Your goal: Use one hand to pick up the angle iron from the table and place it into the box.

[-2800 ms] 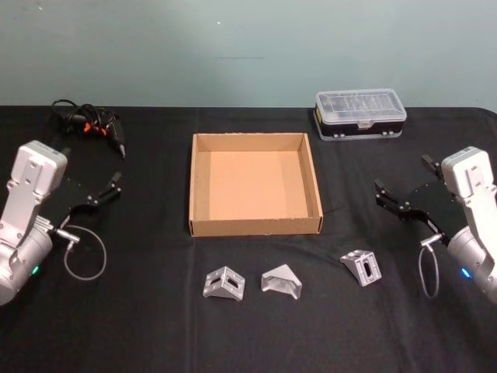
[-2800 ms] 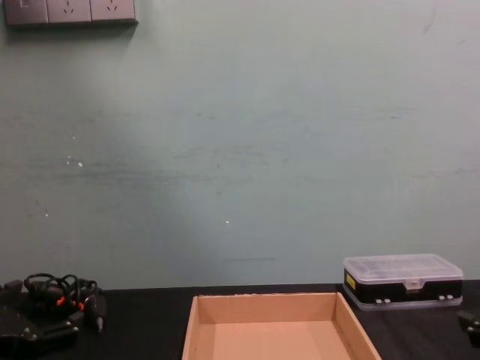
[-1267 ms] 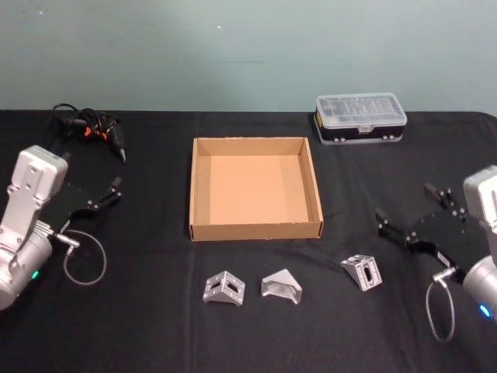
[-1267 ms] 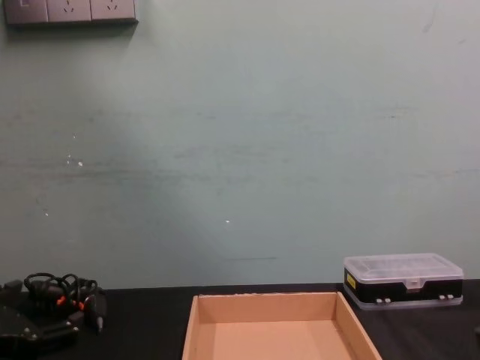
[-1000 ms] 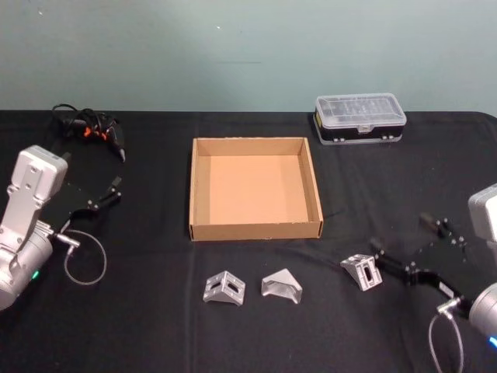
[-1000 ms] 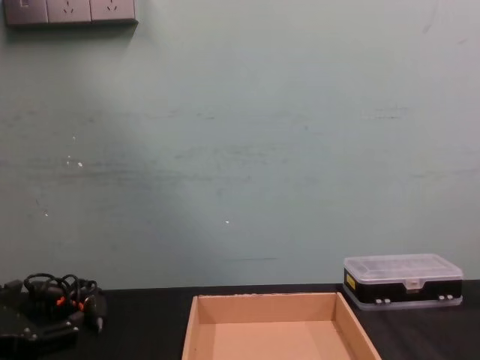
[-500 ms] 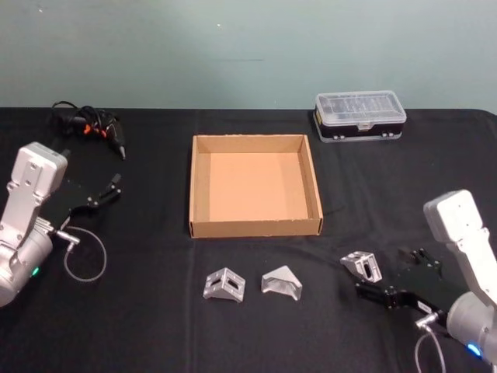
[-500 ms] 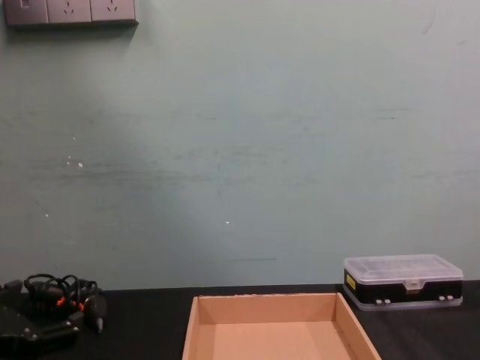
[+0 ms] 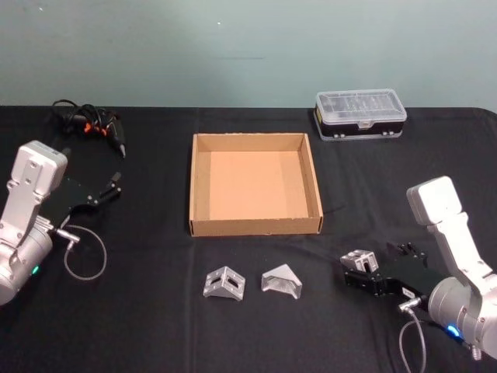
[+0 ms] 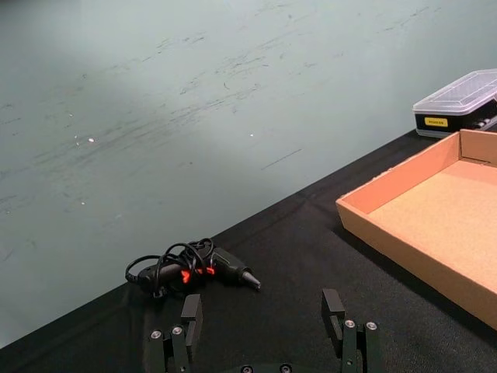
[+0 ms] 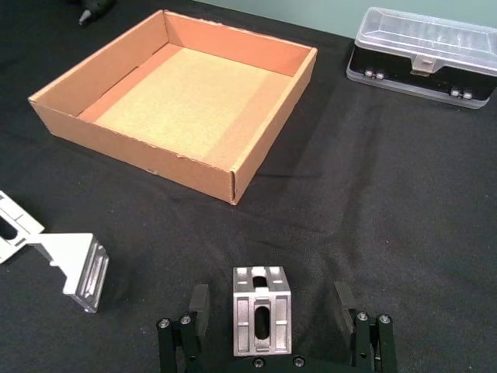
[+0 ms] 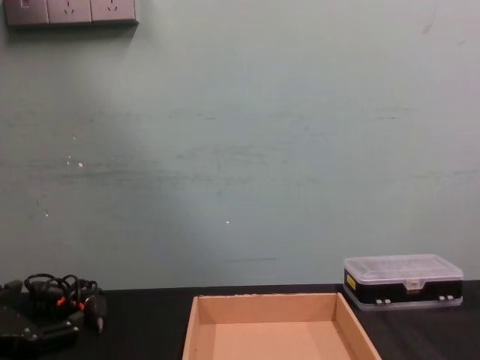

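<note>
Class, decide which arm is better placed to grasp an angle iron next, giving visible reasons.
Right. The right gripper, open, straddles the rightmost angle iron on the table; the left gripper hangs far off at the left side.

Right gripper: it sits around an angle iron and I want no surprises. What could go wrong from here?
The open right gripper straddles the angle iron roughly centred, though closing may still slide or twist it. The near wall of the box stands in the way; a low carry could catch it. Left gripper is parked aside.
</note>
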Controlling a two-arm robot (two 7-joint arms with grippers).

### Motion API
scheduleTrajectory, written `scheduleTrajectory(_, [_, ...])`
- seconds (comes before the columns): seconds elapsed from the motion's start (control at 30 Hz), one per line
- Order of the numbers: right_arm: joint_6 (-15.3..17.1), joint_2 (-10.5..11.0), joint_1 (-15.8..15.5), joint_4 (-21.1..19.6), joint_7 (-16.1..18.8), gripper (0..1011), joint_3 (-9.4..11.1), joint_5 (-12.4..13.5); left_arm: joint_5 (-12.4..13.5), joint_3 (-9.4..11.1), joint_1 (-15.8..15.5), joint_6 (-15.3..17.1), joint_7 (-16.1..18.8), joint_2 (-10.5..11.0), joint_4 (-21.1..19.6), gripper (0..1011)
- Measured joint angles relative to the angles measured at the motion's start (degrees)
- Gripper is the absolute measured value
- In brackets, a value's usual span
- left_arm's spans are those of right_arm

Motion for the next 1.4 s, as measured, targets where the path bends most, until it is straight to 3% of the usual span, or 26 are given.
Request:
scheduleTrajectory(0.87, [-1.5, -6.0, 2.6, 5.8, 2.1, 1003, 0.3, -3.3, 0.0, 0.0, 0.0, 0.0, 0.0, 0.0, 0.0, 1011])
scheduleTrajectory(1.4, [-1.3, -6.7, 2.6, 6.2, 2.5, 1003, 0.7, -3.9, 0.0, 0.0, 0.0, 0.0, 0.0, 0.0, 0.0, 1011])
